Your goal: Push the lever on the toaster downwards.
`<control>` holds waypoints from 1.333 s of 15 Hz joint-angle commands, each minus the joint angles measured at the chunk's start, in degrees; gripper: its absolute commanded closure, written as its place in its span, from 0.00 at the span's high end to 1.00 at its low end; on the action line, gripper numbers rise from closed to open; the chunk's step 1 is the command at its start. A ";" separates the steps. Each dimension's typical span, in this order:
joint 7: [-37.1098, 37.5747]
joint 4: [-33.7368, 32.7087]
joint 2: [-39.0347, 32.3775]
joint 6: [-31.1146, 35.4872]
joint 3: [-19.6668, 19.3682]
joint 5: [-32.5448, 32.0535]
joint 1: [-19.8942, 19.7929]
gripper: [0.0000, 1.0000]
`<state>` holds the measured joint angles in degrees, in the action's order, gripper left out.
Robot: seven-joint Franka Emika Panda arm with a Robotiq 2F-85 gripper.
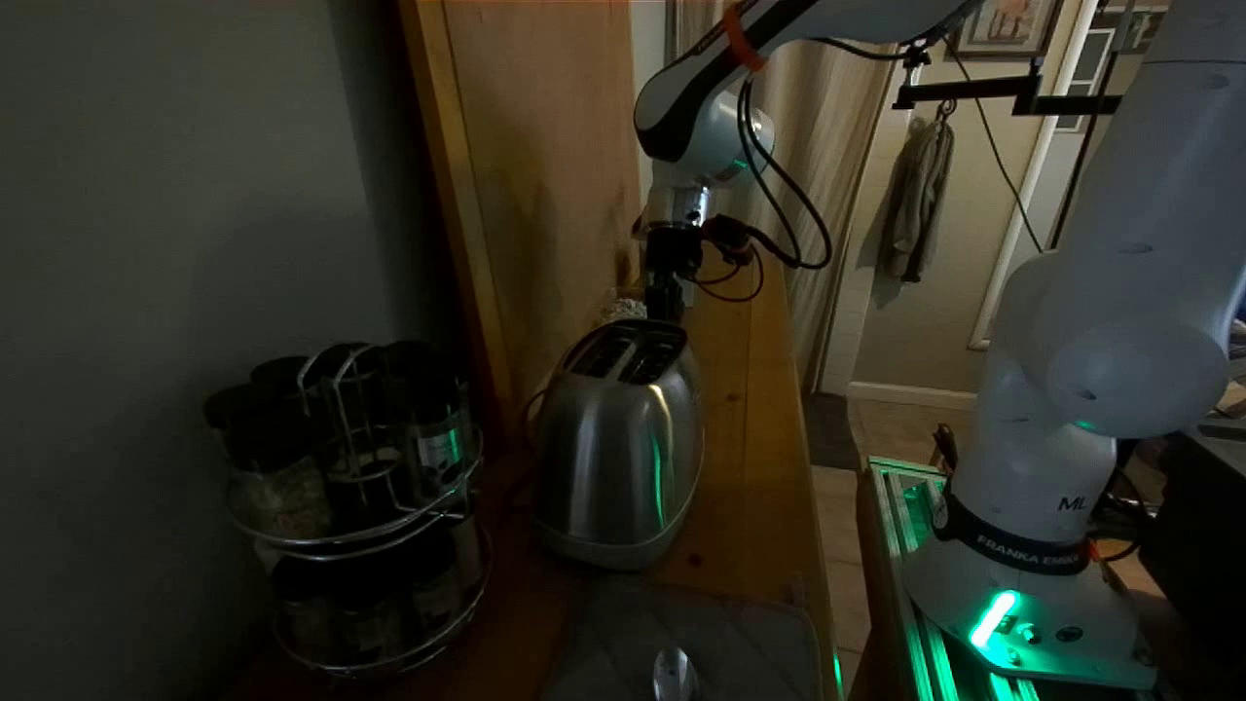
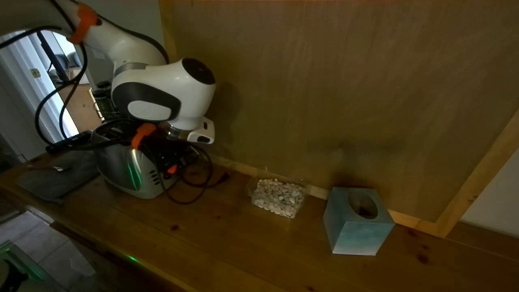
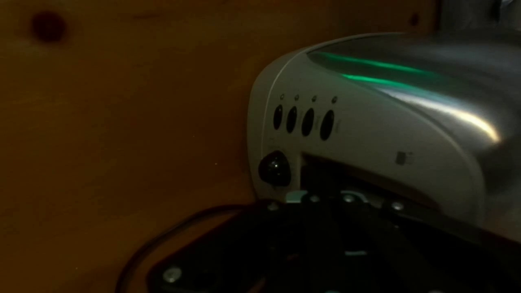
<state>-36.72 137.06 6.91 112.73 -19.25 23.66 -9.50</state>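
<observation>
The silver, dome-sided toaster (image 1: 618,458) stands upright on the wooden counter, with its dark slots on top. It also shows in an exterior view (image 2: 119,166), partly behind the arm, and in the wrist view (image 3: 366,122). Its end panel has several dark oval buttons, a black knob (image 3: 275,169) and a dark recess. My gripper (image 1: 665,310) points down at that end of the toaster. In the wrist view the dark fingers (image 3: 327,183) look shut together in front of the recess. The lever is hidden behind them or in the dark; contact cannot be told.
A wire rack of black-lidded jars (image 1: 355,531) stands beside the toaster. A grey mat (image 1: 750,638) with a spoon (image 1: 674,674) lies in front. A black cord (image 2: 198,200), a clear box of pebbles (image 2: 279,196) and a blue tissue box (image 2: 357,235) are along the wooden panel (image 2: 324,101).
</observation>
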 commanded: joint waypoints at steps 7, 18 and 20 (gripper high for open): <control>-1.15 0.15 -1.87 2.92 1.20 -0.29 -1.05 0.00; 1.24 0.43 1.90 15.05 3.97 -7.60 -0.32 0.00; 1.56 0.40 2.52 15.00 4.29 -7.73 -0.20 0.00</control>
<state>-36.53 137.01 7.53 127.03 -15.80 17.37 -9.55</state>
